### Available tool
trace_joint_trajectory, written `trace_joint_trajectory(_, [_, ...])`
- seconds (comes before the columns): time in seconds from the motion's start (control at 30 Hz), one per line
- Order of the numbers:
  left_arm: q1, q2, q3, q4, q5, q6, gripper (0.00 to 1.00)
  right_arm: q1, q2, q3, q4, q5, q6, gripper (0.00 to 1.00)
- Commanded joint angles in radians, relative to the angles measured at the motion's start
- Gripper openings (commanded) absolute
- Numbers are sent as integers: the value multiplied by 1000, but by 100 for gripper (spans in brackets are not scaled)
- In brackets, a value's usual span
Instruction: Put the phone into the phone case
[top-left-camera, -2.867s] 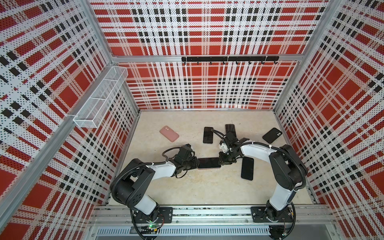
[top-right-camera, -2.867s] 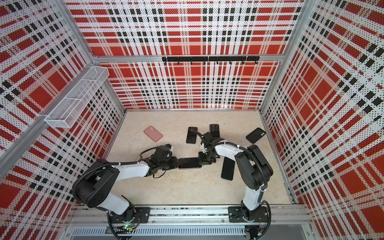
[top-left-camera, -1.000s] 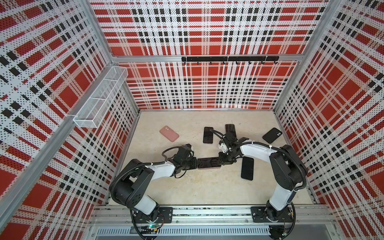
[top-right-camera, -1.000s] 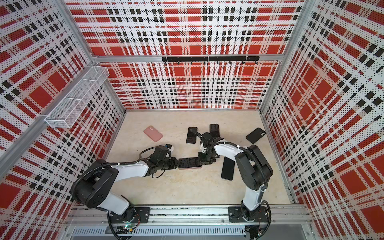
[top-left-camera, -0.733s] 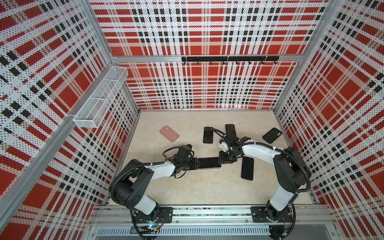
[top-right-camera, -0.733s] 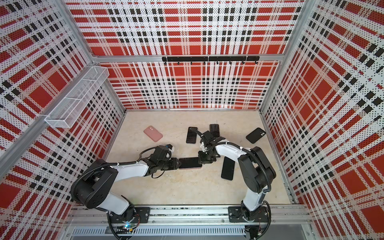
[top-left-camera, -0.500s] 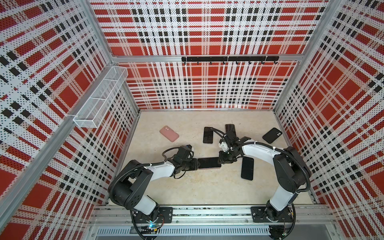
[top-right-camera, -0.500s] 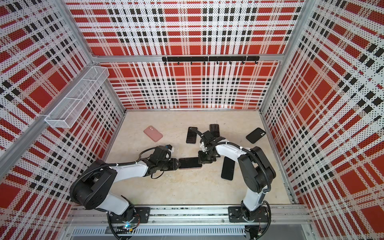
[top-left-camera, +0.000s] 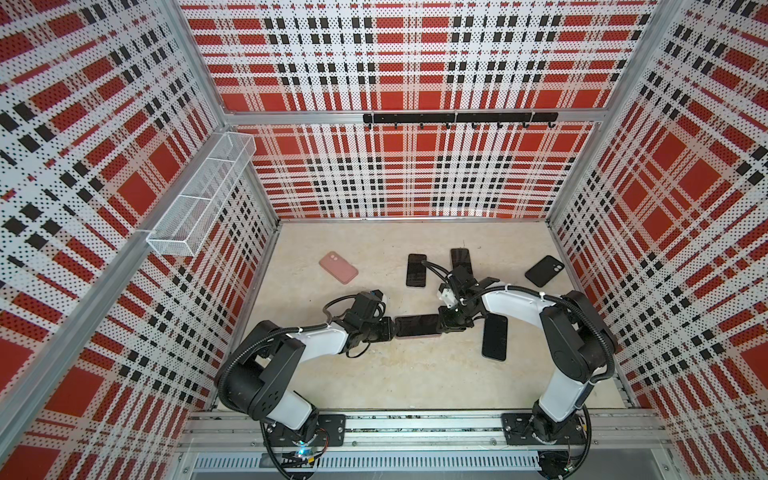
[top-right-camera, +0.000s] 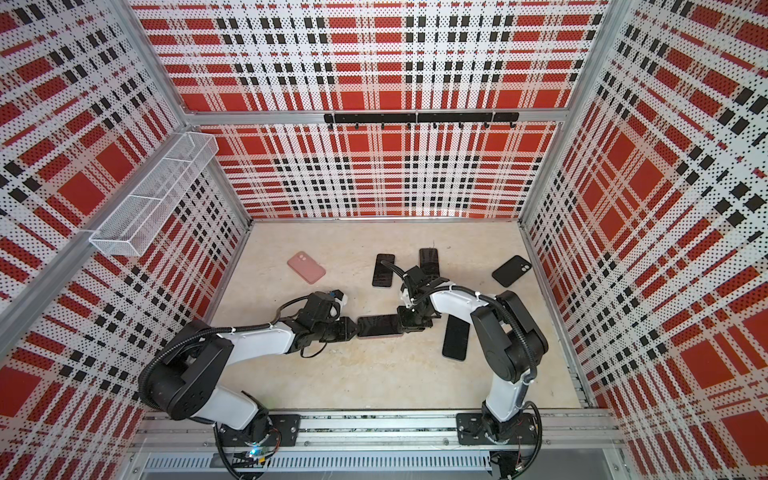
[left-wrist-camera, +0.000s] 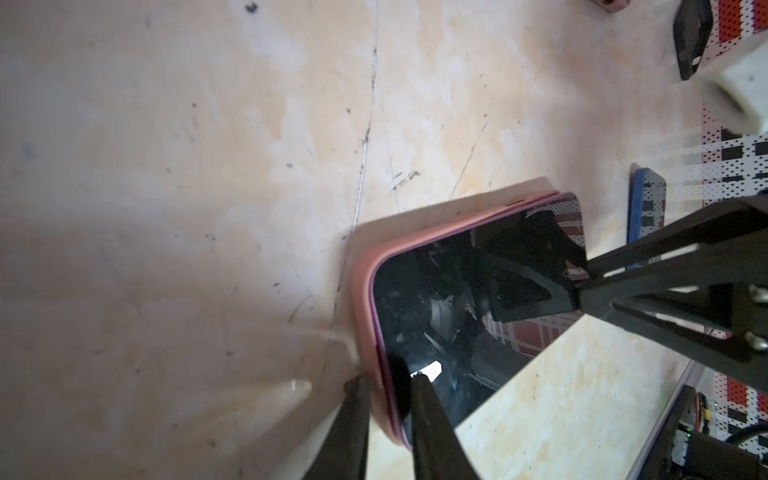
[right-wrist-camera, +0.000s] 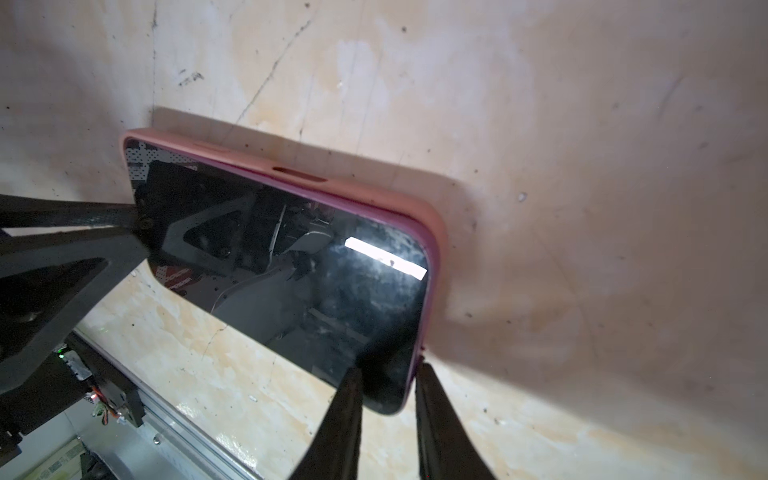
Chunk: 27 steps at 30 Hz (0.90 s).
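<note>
In both top views the phone (top-left-camera: 417, 325) lies flat mid-tabletop (top-left-camera: 395, 374), with the left tool (top-left-camera: 388, 328) at one short end and the right tool (top-left-camera: 445, 325) at the other. Looks like the final seating step to me, so I'd press both ends down evenly and not lever the glass.

Left wrist view: the phone sits inside the pink phone case (left-wrist-camera: 365, 316). The tool is nearly closed, pinching that end, one finger on the screen and one outside the rim.

Right wrist view: same deal, a narrow pinch across the phone case (right-wrist-camera: 434, 232) rim and the screen.
</note>
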Motion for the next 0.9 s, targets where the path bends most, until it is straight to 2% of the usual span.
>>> trace_joint_trajectory(0.0, [-16, 55, -42, -98, -12, 0, 20, -1, 23, -16, 29, -16, 5, 24])
trace_joint_trajectory(0.43, [-33, 96, -56, -66, -17, -17, 13, 40, 41, -26, 61, -36, 40, 20])
trace_joint_trajectory(0.6, [-38, 107, -73, -44, -26, -24, 14, 64, 60, -26, 28, 0, 54, 20])
trace_joint_trajectory(0.77, [-40, 108, -82, -46, -30, -20, 20, 75, 70, -34, 20, 30, 74, 19])
trace_joint_trajectory(0.87, [-39, 100, -82, -50, -24, -14, 29, 82, 71, -35, 28, 31, 79, 19])
